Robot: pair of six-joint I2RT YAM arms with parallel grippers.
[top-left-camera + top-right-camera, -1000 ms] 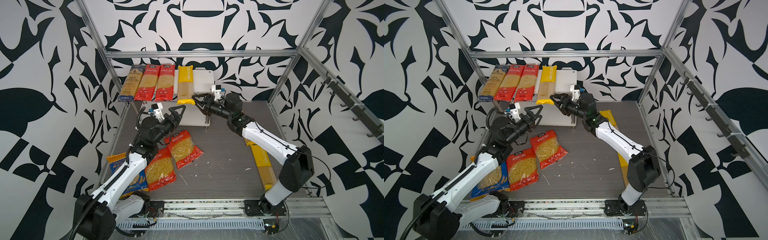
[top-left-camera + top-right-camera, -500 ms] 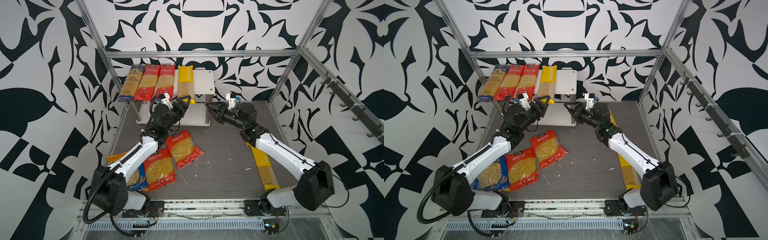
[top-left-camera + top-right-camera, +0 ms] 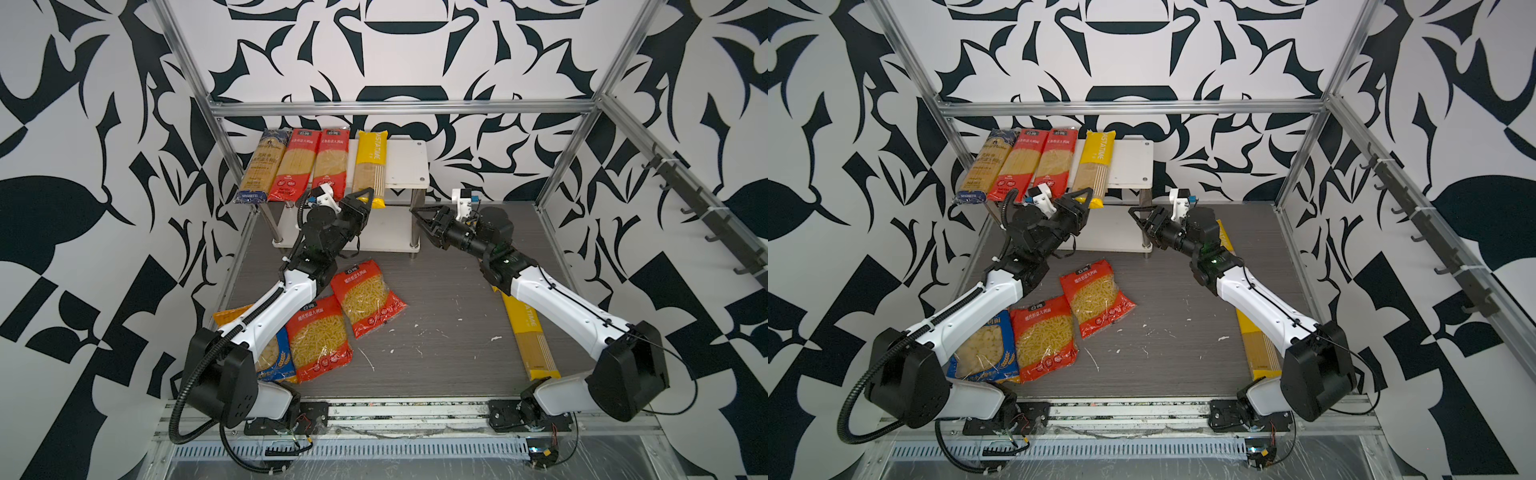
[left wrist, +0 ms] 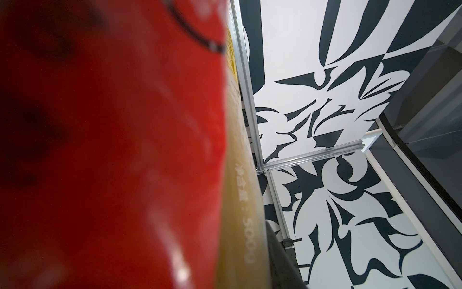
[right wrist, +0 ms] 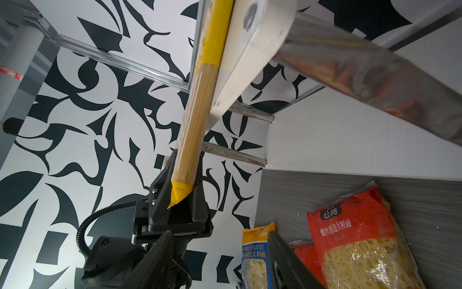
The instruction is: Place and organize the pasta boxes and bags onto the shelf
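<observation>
Four long packets [image 3: 328, 162] atop shelf [image 3: 409, 166]; three short packets [image 3: 365, 299], yellow packet [image 3: 534, 345] on tabletop [image 3: 436, 299].

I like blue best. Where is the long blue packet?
The blue packet lies atop the shelf, far left in both top views, beside a red packet.

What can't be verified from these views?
- Right wrist view: whether the left pincer squeezes the long yellow packet; contact unclear.
- Left wrist view: blurred red packet blocks that grip.
- Top views: right arm partly covers the floor's yellow packet; left arm partly covers the blue-orange packet.
</observation>
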